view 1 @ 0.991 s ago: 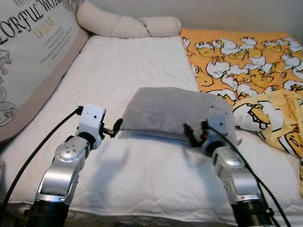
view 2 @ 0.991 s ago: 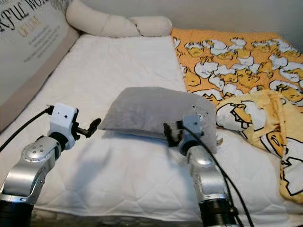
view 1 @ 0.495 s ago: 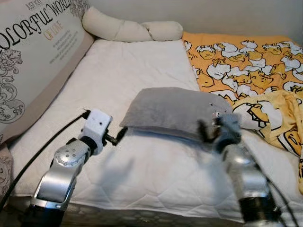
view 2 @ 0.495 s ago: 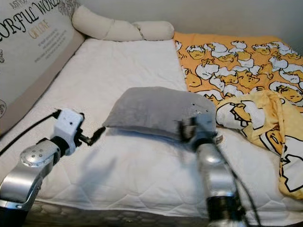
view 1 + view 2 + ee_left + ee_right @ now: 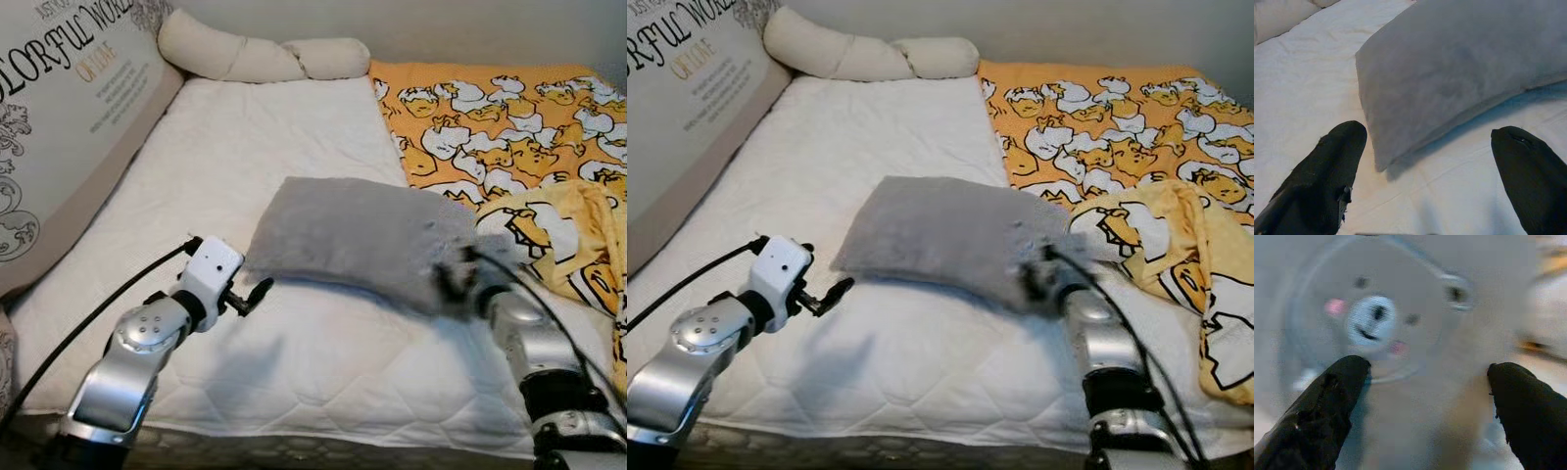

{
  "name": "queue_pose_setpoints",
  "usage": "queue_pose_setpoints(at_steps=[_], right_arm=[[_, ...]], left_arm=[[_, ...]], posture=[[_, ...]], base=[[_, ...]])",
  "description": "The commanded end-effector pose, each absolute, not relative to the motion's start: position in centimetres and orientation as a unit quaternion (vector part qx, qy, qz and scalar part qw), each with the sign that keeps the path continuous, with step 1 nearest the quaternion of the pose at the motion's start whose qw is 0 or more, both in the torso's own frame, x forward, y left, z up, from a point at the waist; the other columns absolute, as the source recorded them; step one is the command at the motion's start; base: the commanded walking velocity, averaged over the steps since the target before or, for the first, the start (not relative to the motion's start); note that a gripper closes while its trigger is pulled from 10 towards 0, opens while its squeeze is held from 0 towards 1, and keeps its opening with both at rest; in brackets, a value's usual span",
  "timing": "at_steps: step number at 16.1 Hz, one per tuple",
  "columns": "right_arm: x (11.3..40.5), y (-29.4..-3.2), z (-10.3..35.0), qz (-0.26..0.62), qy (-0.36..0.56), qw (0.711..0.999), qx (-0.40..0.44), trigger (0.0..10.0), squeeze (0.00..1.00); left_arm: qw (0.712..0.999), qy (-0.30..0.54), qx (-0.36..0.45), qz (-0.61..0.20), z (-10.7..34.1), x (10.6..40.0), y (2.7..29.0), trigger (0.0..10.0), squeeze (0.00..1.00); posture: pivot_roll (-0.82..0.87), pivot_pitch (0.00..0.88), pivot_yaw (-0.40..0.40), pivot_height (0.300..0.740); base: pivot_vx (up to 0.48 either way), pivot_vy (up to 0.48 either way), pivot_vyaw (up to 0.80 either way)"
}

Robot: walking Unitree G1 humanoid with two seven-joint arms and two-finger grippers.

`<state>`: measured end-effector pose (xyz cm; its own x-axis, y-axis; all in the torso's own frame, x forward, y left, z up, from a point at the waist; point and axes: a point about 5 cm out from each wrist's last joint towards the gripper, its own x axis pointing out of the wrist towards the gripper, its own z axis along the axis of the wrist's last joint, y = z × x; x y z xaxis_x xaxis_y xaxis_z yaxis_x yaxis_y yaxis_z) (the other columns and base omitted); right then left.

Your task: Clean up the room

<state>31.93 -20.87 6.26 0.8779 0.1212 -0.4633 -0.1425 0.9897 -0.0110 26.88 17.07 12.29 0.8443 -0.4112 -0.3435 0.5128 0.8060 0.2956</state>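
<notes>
left tool (image 5: 1425,181) gaping wide, empty, aimed at the near left corner of the grey pillow (image 5: 362,235), just short of touching. right tool (image 5: 1425,416) spread open too, hard against the pillow's right end, gripping nothing. pillow flat on the bed (image 5: 294,372), long axis crosswise, spanning between both tools.

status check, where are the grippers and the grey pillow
Left gripper open, short of grey pillow corner. Right gripper open at its other end. Duck blanket bunched beside it.
</notes>
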Motion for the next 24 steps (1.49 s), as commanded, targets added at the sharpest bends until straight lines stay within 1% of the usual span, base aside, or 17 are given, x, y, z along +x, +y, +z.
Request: queue_pose_setpoints(at_steps=[1,3,4,5,8,10,11,12,13,14,15,16,17,19,20,22,24], right_arm=[[31.5,-17.7,7.0,0.198,0.233,0.952,0.034,10.0,0.0],[29.6,-14.6,9.0,0.357,0.2,0.911,0.054,10.0,0.0],[28.3,-13.3,11.2,0.432,0.165,0.883,0.083,10.0,0.0],[26.9,-12.4,14.4,0.505,0.116,0.846,0.125,10.0,0.0],[25.7,-12.2,18.2,0.561,0.054,0.816,0.125,10.0,0.0],[25.4,-12.2,19.0,0.573,0.046,0.813,0.091,10.0,0.0],[25.9,-12.4,19.2,0.553,0.044,0.828,0.082,10.0,0.0],[27.0,-12.9,19.1,0.515,0.044,0.853,0.072,10.0,0.0],[28.9,-13.9,18.4,0.434,0.051,0.898,0.057,10.0,0.0],[29.9,-14.6,17.9,0.389,0.062,0.918,0.043,10.0,0.0],[32.1,-16.8,16.4,0.264,0.086,0.96,0.028,10.0,0.0],[32.9,-17.9,15.7,0.208,0.095,0.973,0.031,10.0,0.0],[34.0,-19.8,14.1,0.123,0.107,0.986,0.02,10.0,0.0],[34.4,-20.7,12.8,0.083,0.122,0.989,-0.015,10.0,0.0],[34.3,-20.9,11.7,0.076,0.141,0.986,-0.038,10.0,0.0],[33.7,-20.5,10.1,0.1,0.175,0.976,-0.089,10.0,0.0],[32.1,-19.5,7.7,0.182,0.231,0.949,-0.114,10.0,0.0]], left_arm=[[0.94,0.131,0.195,-0.246,12.6,26.8,17.2,10.0,0.0],[0.939,0.132,0.195,-0.249,12.7,26.9,17.1,10.0,0.0],[0.939,0.131,0.196,-0.249,12.8,27.0,17.1,10.0,0.0],[0.939,0.13,0.196,-0.25,12.9,27.2,17.1,10.0,0.0],[0.939,0.13,0.197,-0.25,12.9,27.2,17.2,10.0,0.0],[0.938,0.131,0.199,-0.25,12.9,27.3,17.2,10.0,0.0],[0.938,0.131,0.199,-0.25,12.9,27.3,17.2,10.0,0.0],[0.938,0.131,0.2,-0.25,12.9,27.3,17.2,10.0,0.0],[0.938,0.131,0.202,-0.249,12.9,27.5,17.3,10.0,0.0],[0.938,0.131,0.204,-0.247,12.9,27.6,17.4,10.0,0.0],[0.939,0.141,0.21,-0.232,12.6,28.2,17.6,10.0,0.0],[0.939,0.15,0.215,-0.222,12.4,28.5,17.8,10.0,0.0],[0.937,0.179,0.238,-0.185,11.5,29.6,18.4,10.0,0.0],[0.931,0.198,0.258,-0.168,10.7,30.6,18.6,10.0,0.0],[0.918,0.217,0.28,-0.18,10.0,30.9,18.3,10.0,0.0],[0.888,0.243,0.325,-0.215,8.8,31.0,17.5,10.0,0.0],[0.872,0.254,0.314,-0.276,7.8,31.0,15.0,10.0,0.0]], posture=[[0.1,0.0,0.02,0.74],[0.09,0.0,0.025,0.74],[0.09,0.0,0.029,0.74],[0.08,0.0,0.033,0.74],[0.08,0.0,0.037,0.74],[0.08,0.0,0.037,0.74],[0.08,0.0,0.037,0.74],[0.08,0.0,0.037,0.74],[0.08,0.0,0.034,0.74],[0.08,0.0,0.034,0.74],[0.08,0.0,0.031,0.74],[0.08,0.0,0.03,0.74],[0.08,0.0,0.03,0.74],[0.08,0.0,0.026,0.74],[0.09,0.0,0.022,0.74],[0.09,0.0,0.018,0.74],[0.08,0.0,0.02,0.74]], base=[[0.0,0.0,0.0],[0.0,0.0,0.0],[0.0,0.0,0.0],[0.0,0.0,0.0],[0.0,0.0,0.0],[0.0,0.0,0.0],[0.0,0.0,0.0],[0.0,0.0,0.0],[0.0,0.0,0.0],[0.0,0.0,0.0],[0.0,0.0,0.0],[0.0,0.0,0.0],[0.0,0.0,0.0],[0.0,0.0,0.0],[0.0,0.0,0.0],[0.0,0.0,0.0],[0.0,0.0,0.0]])
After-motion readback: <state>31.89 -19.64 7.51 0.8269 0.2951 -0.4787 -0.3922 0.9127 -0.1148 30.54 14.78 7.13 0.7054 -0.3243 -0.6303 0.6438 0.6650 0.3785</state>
